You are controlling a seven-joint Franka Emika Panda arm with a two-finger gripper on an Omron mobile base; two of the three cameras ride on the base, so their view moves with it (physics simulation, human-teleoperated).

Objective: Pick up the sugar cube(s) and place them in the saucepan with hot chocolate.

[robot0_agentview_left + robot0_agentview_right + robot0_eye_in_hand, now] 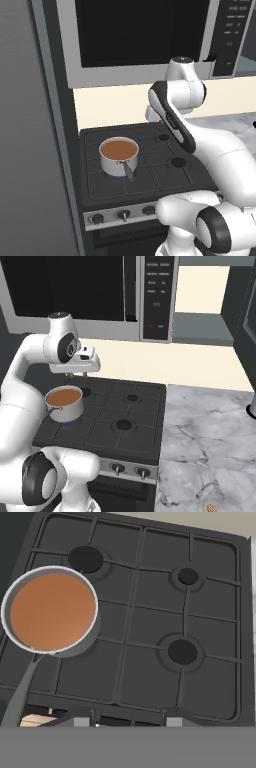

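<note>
- The small round shiny steel saucepan (119, 156) with brown liquid sits on the front-left burner of the black gas stove (165, 175), its short grey handle pointing towards the front knobs — sensible, on the flame, ready to receive sugar.
- The white arm is raised over the back of the stove, and the tool (127, 721) looks straight down on the grates from above.
- From the hand camera, two small grey tips stand apart at the bottom; nothing is pinched between them.
- The right base camera adds the grey marble worktop (210, 431) beside the stove.
- A small tan sugar cube lies on the worktop, at the bottom edge of that picture.
</note>
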